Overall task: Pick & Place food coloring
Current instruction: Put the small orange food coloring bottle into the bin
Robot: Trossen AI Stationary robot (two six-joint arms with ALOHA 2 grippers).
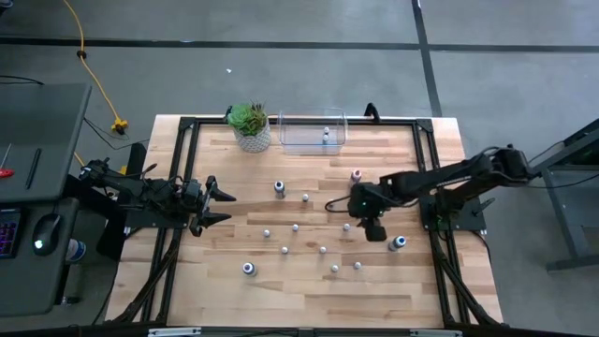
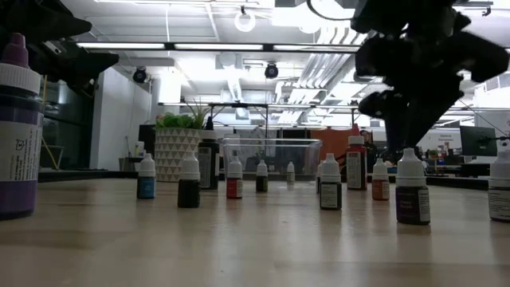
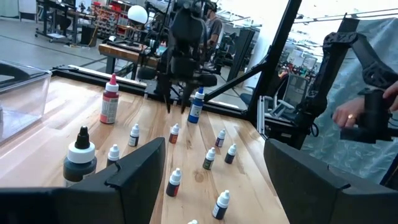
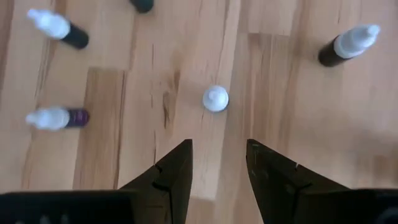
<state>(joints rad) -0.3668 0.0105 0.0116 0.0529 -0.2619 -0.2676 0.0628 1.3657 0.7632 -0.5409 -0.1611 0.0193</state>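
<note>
The food coloring is several tiny white-capped bottles [image 1: 296,227] standing upright on their bases across the wooden table, with bigger ones among them: a red one [image 3: 109,103], blue ones [image 1: 398,242] [image 1: 248,269]. My right gripper [image 4: 219,148] hangs open, pointing steeply down over the table's right-middle [image 1: 356,211], a little above one tiny bottle [image 4: 216,98] that stands just ahead of its fingertips. Nothing is between its fingers. My left gripper [image 1: 223,206] waits open and level at the table's left side.
A clear plastic bin [image 1: 314,132] with a small bottle inside stands at the far edge, and a green potted plant [image 1: 249,126] to its left. Other tiny bottles [image 4: 57,117] [image 4: 348,46] stand close around my right gripper. A black frame runs along the table's sides.
</note>
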